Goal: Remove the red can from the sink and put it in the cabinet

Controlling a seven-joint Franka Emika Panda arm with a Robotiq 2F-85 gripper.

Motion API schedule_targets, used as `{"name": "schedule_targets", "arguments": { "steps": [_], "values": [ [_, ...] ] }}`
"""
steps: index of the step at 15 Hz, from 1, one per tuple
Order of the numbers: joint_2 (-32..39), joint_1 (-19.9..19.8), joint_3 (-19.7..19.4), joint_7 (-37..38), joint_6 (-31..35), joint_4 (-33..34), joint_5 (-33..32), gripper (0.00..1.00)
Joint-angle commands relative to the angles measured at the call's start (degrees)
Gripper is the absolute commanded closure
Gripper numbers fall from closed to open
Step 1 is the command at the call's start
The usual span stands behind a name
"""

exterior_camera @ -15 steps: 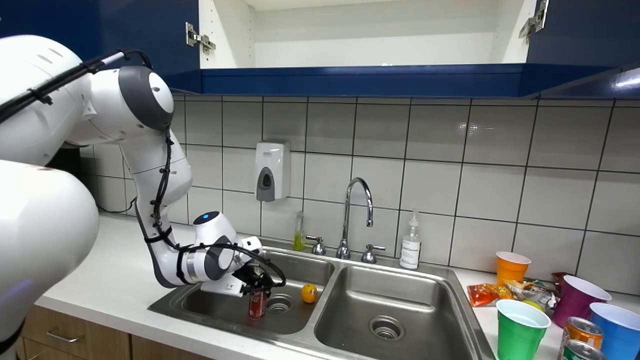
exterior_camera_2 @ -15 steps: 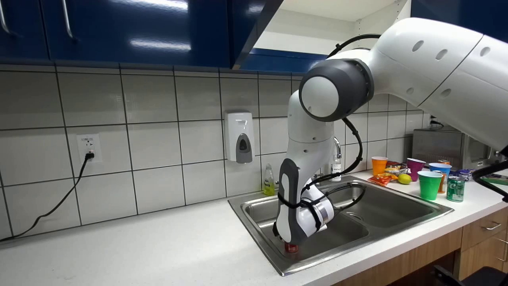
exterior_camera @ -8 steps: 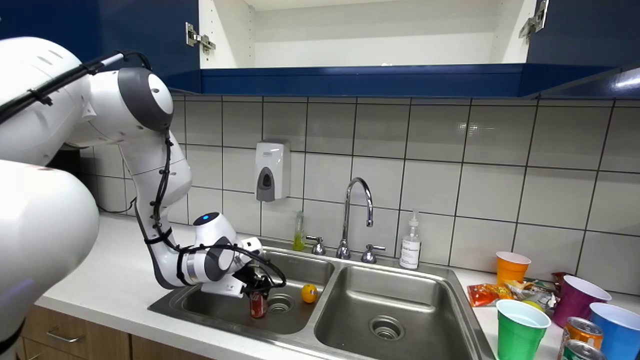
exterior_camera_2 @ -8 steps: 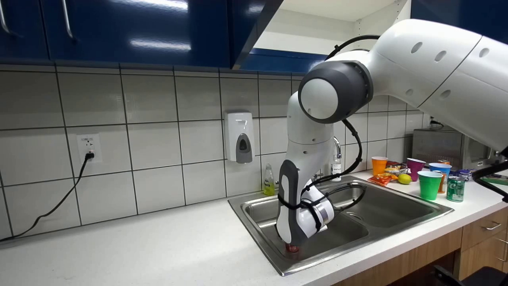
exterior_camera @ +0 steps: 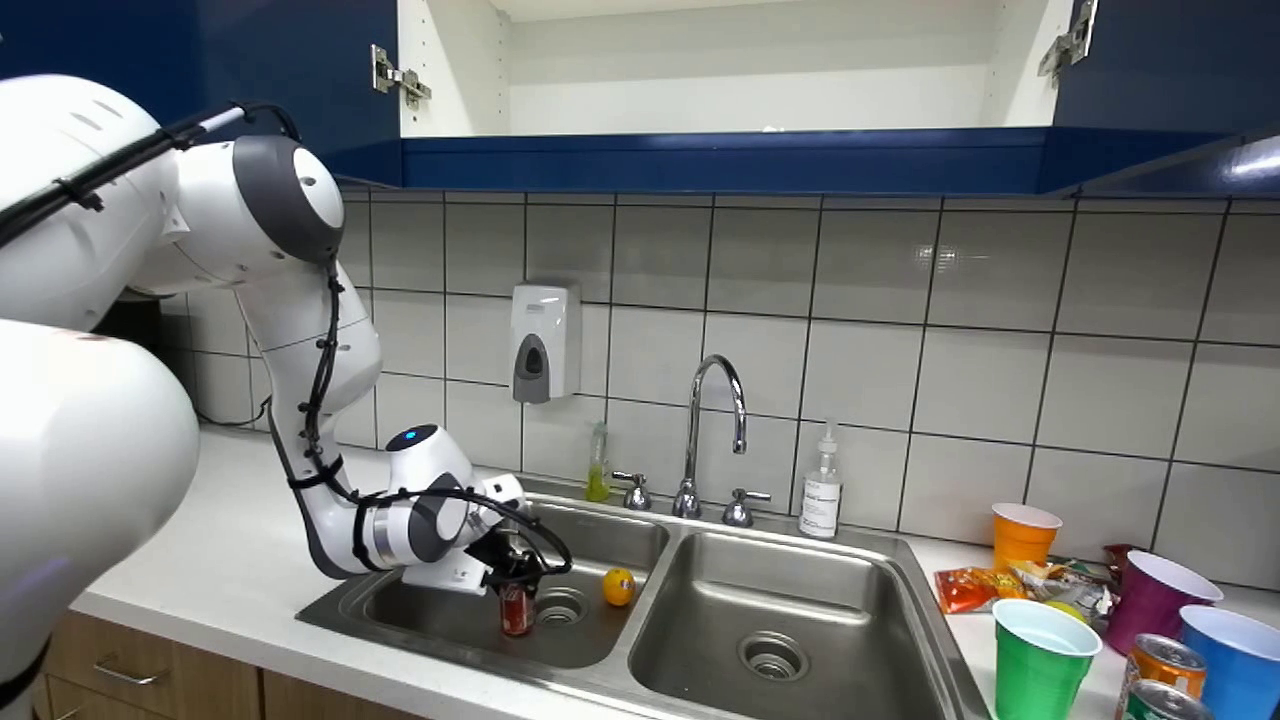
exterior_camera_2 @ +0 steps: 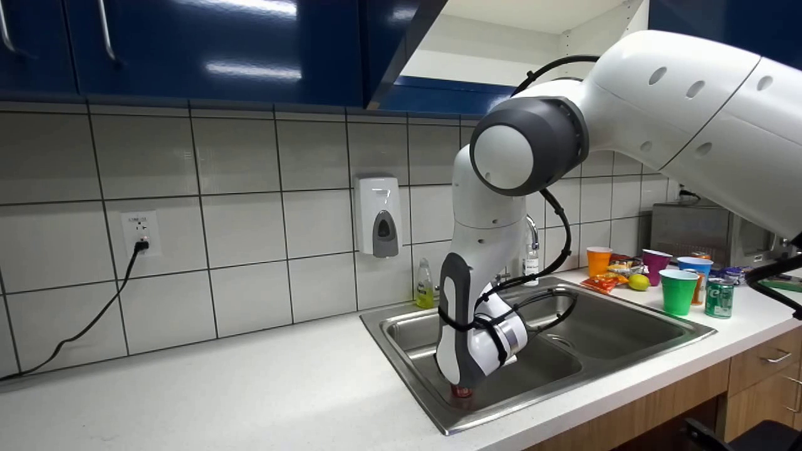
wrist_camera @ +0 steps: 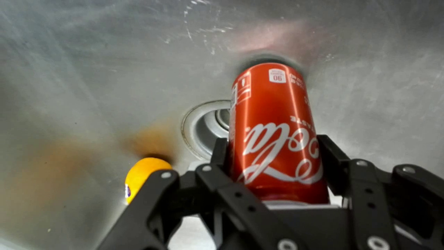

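The red can [wrist_camera: 270, 104] fills the space between the black fingers [wrist_camera: 220, 152] of my gripper [wrist_camera: 272, 149] in the wrist view. Both fingers press against its sides, and its pale top faces the palm. In both exterior views the can [exterior_camera: 516, 612] is upright and low in a basin of the steel sink [exterior_camera: 800, 610], beside the drain. Whether its base touches the basin floor I cannot tell. My wrist covers the can's upper part in an exterior view [exterior_camera_2: 461, 392]. Above the sink, the blue cabinet [exterior_camera: 720, 165] has its doors open onto a white interior.
A small orange fruit [exterior_camera: 618, 587] lies in the same basin, near the can. The chrome faucet [exterior_camera: 692, 440] rises behind the sink, between soap bottles. Cups, snack bags and cans crowd the counter beyond, including a green cup [exterior_camera: 1042, 660]. A soap dispenser [exterior_camera: 545, 343] hangs on the tiles.
Over the last second the arm has sunk a touch and the can has shifted very slightly, rightward in both exterior views. During the last half second almost nothing moves.
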Motion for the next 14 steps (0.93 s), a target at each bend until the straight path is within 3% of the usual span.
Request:
{"name": "schedule_targets", "arguments": {
  "steps": [1, 14],
  "values": [
    [-0.86, 1.02, -1.28, -1.65, -1.48, -0.82, 1.37, 0.6],
    [-3.4, -0.17, -1.77, -2.75, -2.58, -1.53, -0.32, 0.6]
  ]
}}
